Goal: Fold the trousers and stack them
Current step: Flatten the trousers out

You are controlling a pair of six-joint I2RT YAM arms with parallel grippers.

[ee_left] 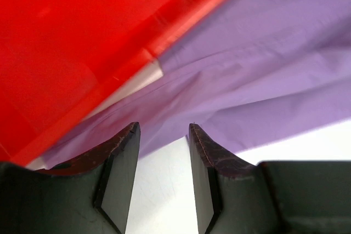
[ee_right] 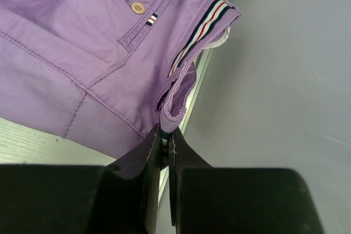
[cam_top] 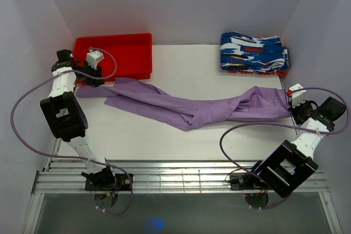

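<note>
My right gripper [ee_right: 165,135] is clamped on the waistband of the lilac trousers [cam_top: 192,108], which stretch away from the red tray [cam_top: 126,53]. My left gripper [ee_left: 163,129] stands apart and empty at the hems beside that tray.

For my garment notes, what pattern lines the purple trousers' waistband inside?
Navy, white and red stripes on the waistband lining, clearest in right wrist view.

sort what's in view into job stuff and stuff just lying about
In the job: purple trousers, right gripper pinching their waistband, left gripper open by the leg ends.
Lying about: red tray, folded patterned garments.
</note>
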